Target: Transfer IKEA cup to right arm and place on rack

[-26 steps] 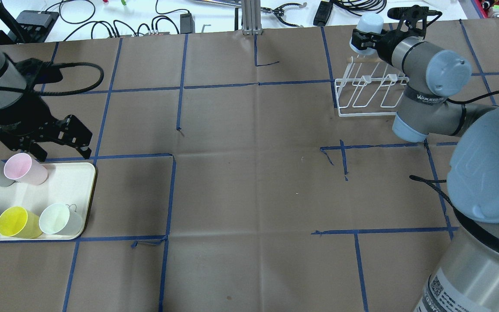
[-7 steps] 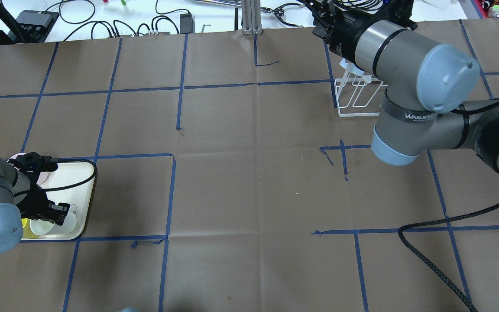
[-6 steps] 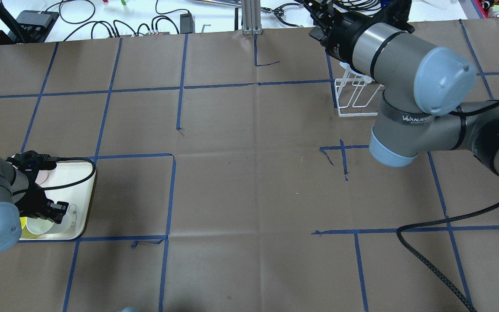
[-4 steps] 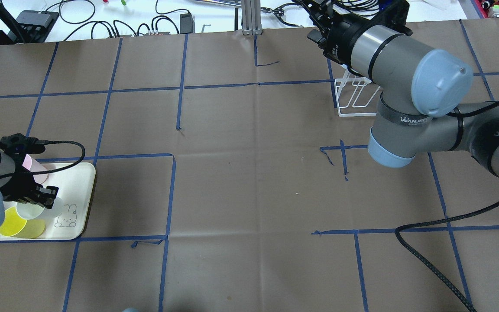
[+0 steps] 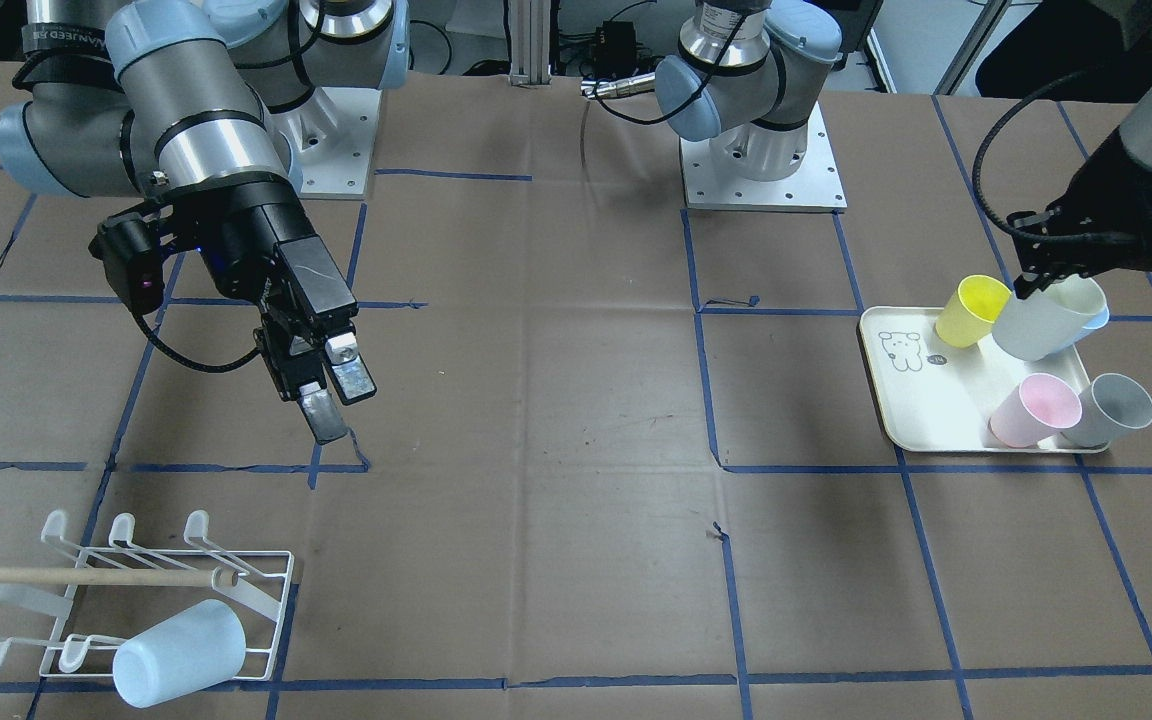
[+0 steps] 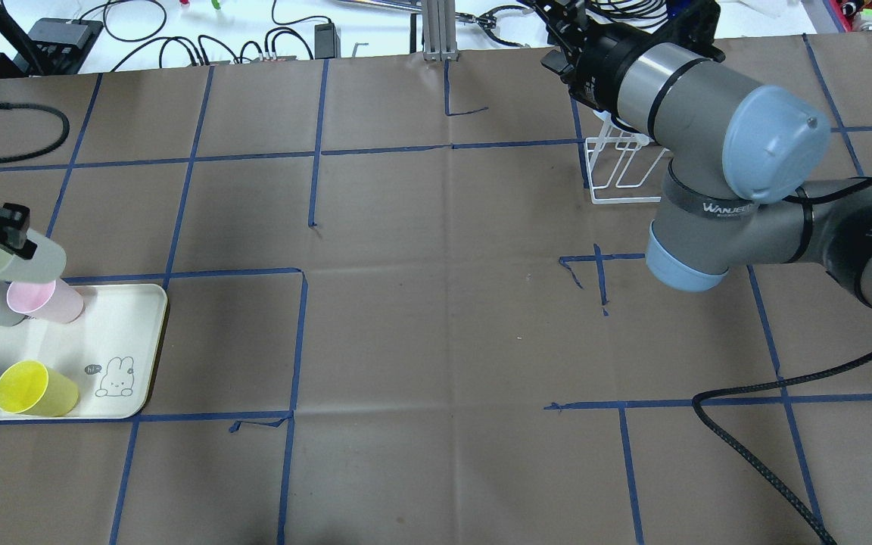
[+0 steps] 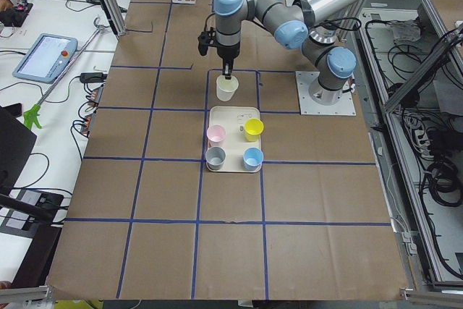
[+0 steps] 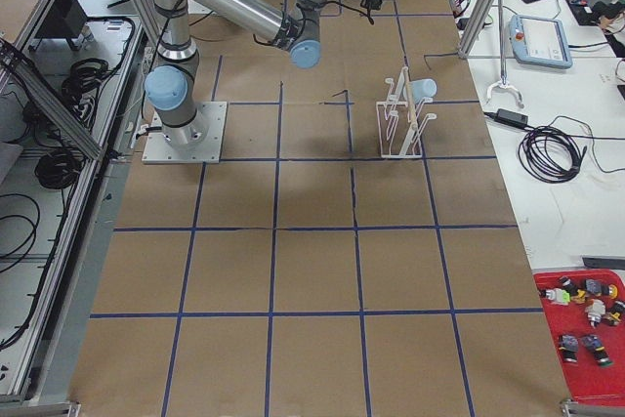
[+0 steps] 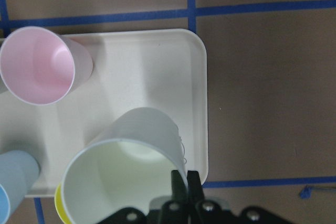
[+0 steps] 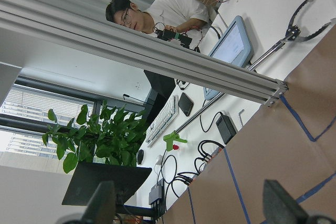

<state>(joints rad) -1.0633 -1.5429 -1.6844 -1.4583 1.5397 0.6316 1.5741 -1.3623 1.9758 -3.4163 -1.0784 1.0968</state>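
One pale cup [image 9: 142, 135] hangs pinched in the left hand [image 9: 186, 182]; right hand [image 5: 341, 406] spread wide.

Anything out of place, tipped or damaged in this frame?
Nothing stands out. The left gripper holds a pale cup by its rim above the tray, where four other cups stand upright. A light-blue cup sits slanted on a prong of the rack.
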